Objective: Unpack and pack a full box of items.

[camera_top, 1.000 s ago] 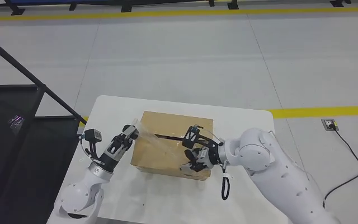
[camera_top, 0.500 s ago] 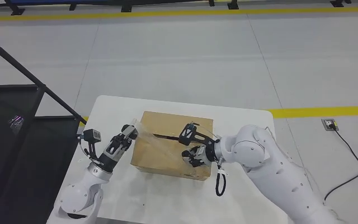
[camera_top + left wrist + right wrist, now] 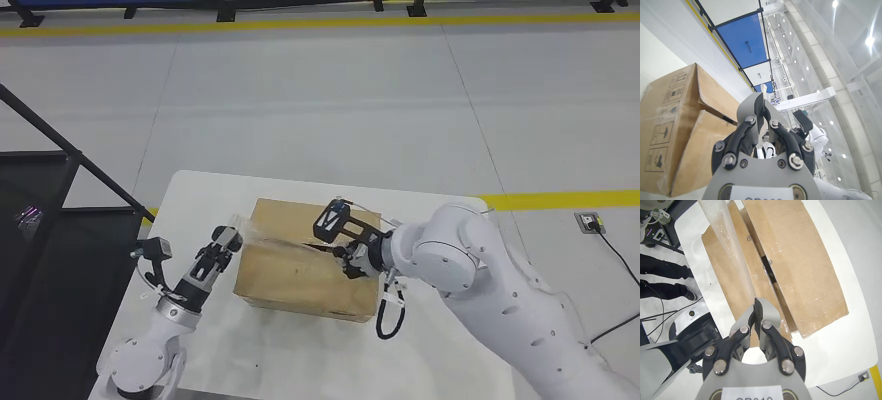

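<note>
My right gripper (image 3: 756,306) is pinched fully shut on a clear strip of tape (image 3: 730,247). The strip runs taut from my fingertips and slants away above the top of the box (image 3: 290,275). My left gripper (image 3: 762,106) is closed as well, with a whitish scrap of tape caught between its pads and poking out past the tips. I take this to be the other end of the same strip. That gripper sits just beside the box's short side wall, near the upper edge.

The box stands in the middle of the table (image 3: 430,220). Both long top flaps lie down flat, with a narrow dark gap along the seam between them. Shiny patches of tape still cling to the cardboard at its edges.

By my reckoning the task is at an early stage. The sealing strip is lifted off the seam, so the box is unsealed or nearly so. The flaps are not yet folded back, and I cannot see what is inside. Nothing lies out on the table, so all the unpacking and repacking is still ahead.
</note>
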Controlling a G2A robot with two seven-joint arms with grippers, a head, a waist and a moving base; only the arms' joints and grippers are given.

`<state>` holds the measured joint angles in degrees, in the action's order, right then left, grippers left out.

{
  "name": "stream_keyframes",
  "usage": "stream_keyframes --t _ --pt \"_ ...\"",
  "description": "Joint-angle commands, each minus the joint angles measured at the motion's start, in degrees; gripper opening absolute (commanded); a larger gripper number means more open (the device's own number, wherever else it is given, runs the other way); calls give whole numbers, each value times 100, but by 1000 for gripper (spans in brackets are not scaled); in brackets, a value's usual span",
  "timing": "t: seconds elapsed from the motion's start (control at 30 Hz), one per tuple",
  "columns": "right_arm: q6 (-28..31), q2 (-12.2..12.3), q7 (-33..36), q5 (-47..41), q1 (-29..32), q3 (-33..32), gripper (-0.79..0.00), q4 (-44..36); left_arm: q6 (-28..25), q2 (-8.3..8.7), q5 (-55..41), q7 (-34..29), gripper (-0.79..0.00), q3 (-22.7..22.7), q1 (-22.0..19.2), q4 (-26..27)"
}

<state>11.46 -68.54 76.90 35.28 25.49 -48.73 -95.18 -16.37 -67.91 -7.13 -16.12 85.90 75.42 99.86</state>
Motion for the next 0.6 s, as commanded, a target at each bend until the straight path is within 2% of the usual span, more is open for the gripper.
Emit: stream_keyframes --t 0.0,0.2,0.57 --pt "-22 -59 170 -140 -262 144 -785 183 49 -9 40 90 -785 -35 24 16" --pt "-31 -285 602 -436 -1028 672 -785 896 162 -31 216 319 -785 -92 80 34" --pt "78 -641 489 -395 -1752 1372 -785 1948 401 -65 643 678 -785 -165 87 -18"
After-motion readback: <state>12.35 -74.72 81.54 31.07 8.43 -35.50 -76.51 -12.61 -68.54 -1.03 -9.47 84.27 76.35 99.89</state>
